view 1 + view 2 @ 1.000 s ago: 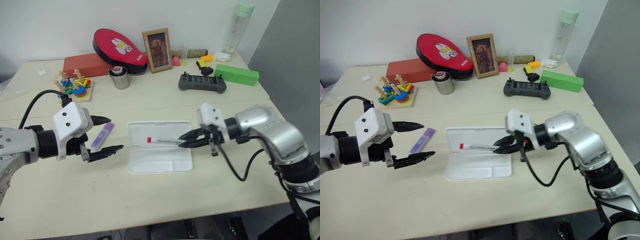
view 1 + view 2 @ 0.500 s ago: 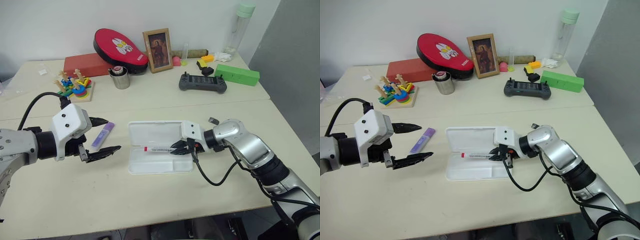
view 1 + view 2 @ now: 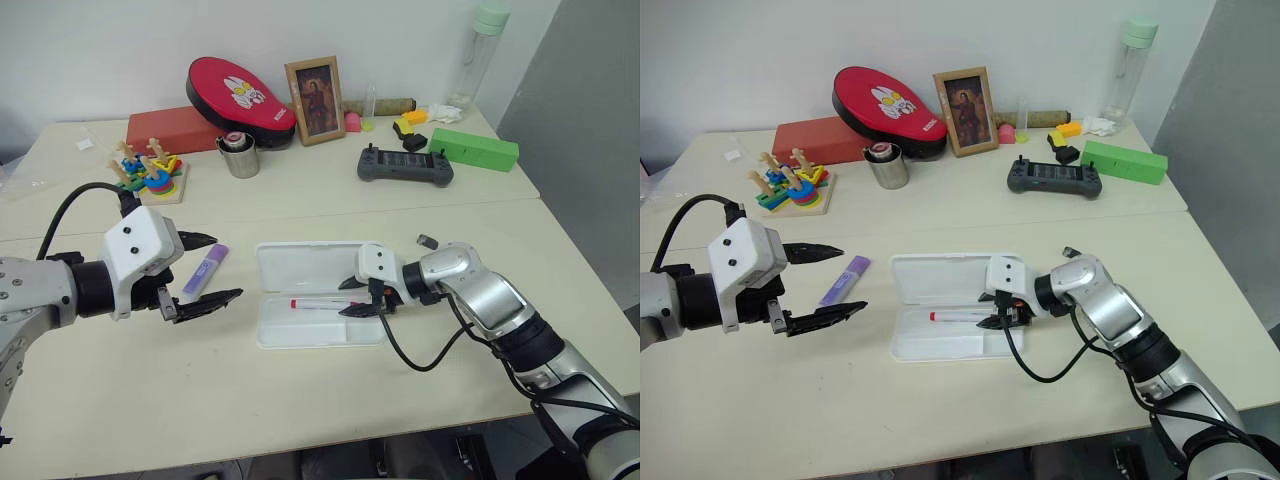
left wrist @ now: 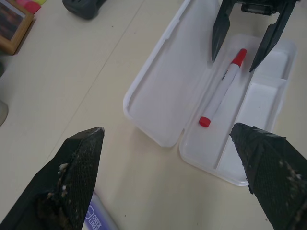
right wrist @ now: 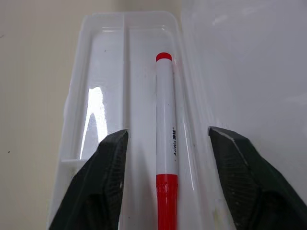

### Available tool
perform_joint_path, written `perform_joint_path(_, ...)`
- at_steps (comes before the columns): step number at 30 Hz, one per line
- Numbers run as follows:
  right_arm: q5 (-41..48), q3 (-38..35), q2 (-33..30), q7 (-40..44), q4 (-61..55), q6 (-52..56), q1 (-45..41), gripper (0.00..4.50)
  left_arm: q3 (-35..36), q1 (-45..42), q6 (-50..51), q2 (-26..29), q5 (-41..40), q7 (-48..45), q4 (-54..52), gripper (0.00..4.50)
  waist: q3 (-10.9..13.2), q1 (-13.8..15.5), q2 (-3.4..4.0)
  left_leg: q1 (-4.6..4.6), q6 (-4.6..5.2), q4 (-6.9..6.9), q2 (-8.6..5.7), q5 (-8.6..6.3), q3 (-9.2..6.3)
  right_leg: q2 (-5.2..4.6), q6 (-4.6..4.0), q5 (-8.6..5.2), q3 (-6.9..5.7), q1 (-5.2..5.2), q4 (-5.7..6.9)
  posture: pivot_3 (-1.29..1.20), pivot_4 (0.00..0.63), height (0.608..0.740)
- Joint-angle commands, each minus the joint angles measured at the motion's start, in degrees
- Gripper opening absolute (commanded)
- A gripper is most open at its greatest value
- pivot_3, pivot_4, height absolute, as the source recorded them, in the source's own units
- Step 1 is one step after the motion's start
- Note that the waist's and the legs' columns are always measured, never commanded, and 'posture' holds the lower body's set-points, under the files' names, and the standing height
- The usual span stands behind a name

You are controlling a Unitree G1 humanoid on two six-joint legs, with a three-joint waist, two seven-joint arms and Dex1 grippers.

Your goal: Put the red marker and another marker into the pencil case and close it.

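So the red marker point(image 3: 322, 302) is lying flat in the pencil case point(image 3: 300, 267), in the long compartment of the tray half right next to the hinge, lid flipped open away from me. My right gripper point(image 3: 352, 296) sits over the capped end of it with the fingers point(image 5: 109, 158) spread apart, one on each side of the barrel and not touching it, so the pen is released and resting on the plastic on its own. The narrower compartments nearer me have nothing in them.

My left gripper point(image 3: 208, 270) hangs above the table off to the left of the case, jaws wide apart, gripping nothing. The purple highlighter point(image 3: 204, 268) lies on the tabletop between the two left fingertips as I look down, just beside the case's left end, not touching it.

Further back on the table point(image 3: 300, 400): a black game controller point(image 3: 405, 164), a green box point(image 3: 474, 149), a framed picture point(image 3: 314, 100) and a stacking toy point(image 3: 152, 173).
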Motion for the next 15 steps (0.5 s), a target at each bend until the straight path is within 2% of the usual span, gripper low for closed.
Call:
perform_joint_path(1,3.8,-3.8,-0.6,1.3,-5.8,3.9,-1.6,3.06,1.2,0.0,-0.6,0.0,0.4,-0.2,-0.1,4.5,0.0,0.0,0.0,0.0,0.0,0.0,0.0,0.0,0.0,0.0,0.0,0.0,0.0,0.0,0.0,0.0,0.15,0.74)
perform_joint_path(8,10.6,-7.8,-5.2,3.4,-15.9,12.8,-1.4,3.06,5.8,1.8,-0.5,0.5,1.5,-0.9,4.6,4.5,0.0,0.1,0.0,0.0,0.0,0.0,0.0,0.0,-0.01,0.0,0.0,0.0,-0.01,0.0,0.0,0.0,0.15,0.74)
perform_joint_path(15,13.6,-10.7,-8.9,3.2,-19.0,14.6,-2.7,3.06,4.2,1.4,1.0,-2.3,3.7,3.8,12.8,4.5,0.0,0.1,0.0,0.02,0.0,0.0,0.0,0.0,-0.01,0.0,0.0,0.0,-0.02,0.01,0.0,0.0,0.15,0.74)
